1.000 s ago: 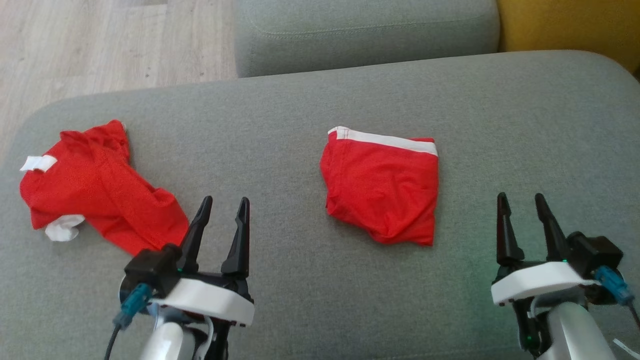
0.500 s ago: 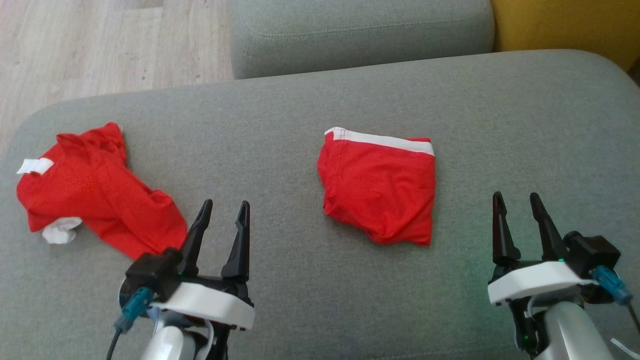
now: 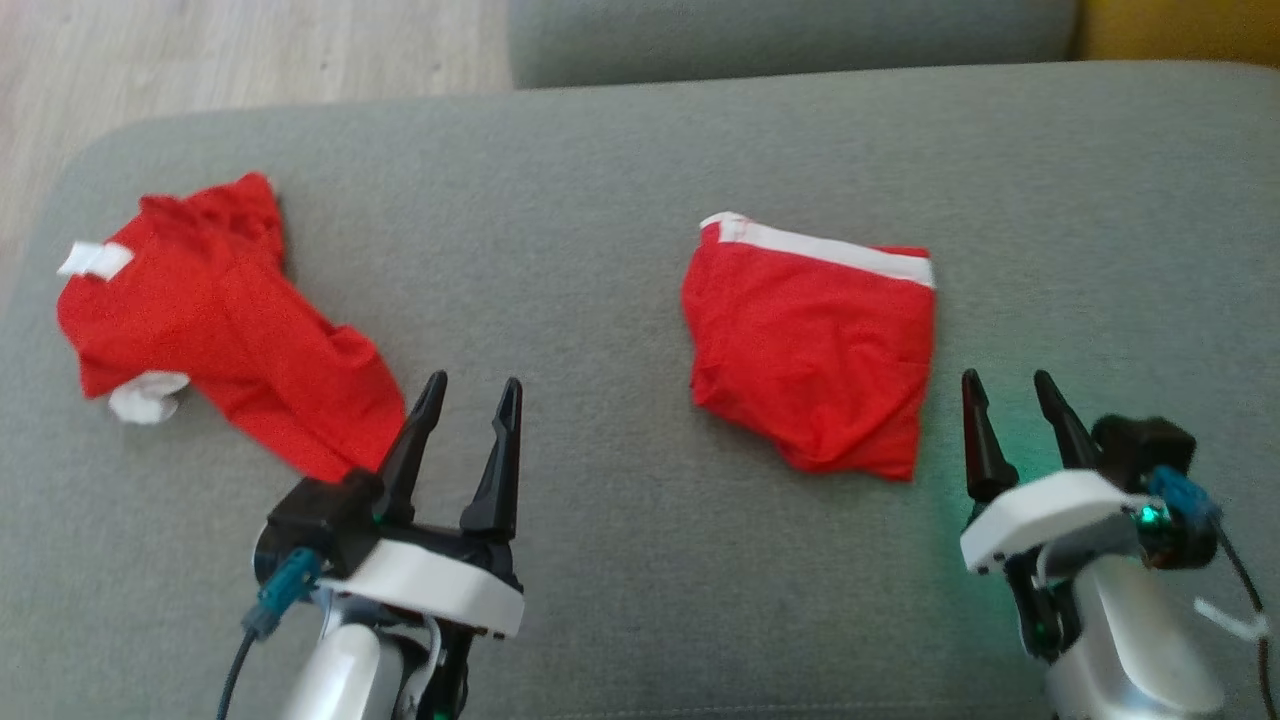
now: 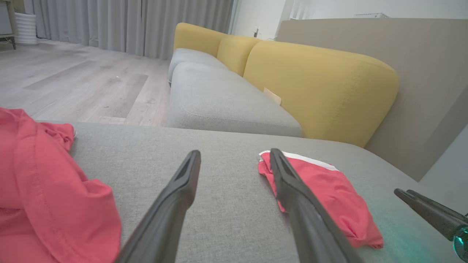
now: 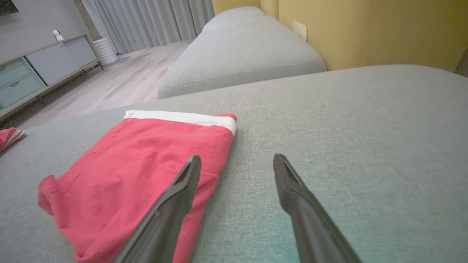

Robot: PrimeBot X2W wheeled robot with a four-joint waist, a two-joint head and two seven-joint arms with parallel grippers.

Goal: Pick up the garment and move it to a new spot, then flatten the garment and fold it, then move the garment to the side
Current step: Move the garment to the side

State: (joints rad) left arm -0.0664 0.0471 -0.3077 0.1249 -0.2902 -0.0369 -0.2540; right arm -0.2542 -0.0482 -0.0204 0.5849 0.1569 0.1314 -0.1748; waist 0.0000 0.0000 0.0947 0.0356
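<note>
A folded red garment with a white waistband (image 3: 815, 345) (image 4: 329, 191) (image 5: 142, 171) lies near the middle of the grey cushion (image 3: 620, 200). A second red garment (image 3: 215, 320) (image 4: 40, 190), crumpled with white patches, lies at the left. My left gripper (image 3: 472, 385) (image 4: 234, 153) hangs open over bare cushion between the two, close to the crumpled one's near corner. My right gripper (image 3: 1003, 380) (image 5: 236, 159) is open just right of the folded garment's lower right corner, holding nothing.
Wood floor (image 3: 230, 50) runs beyond the cushion's far left edge. Another grey seat cushion (image 3: 790, 35) (image 5: 237, 54) lies behind, with yellow backrests (image 4: 318, 84) (image 5: 365, 29) to the right. A cabinet (image 5: 33, 73) stands across the room.
The head camera has shifted, so the whole scene sits upper-right and closer. My right gripper has drawn nearer the folded garment's lower right corner. The garments lie as before.
</note>
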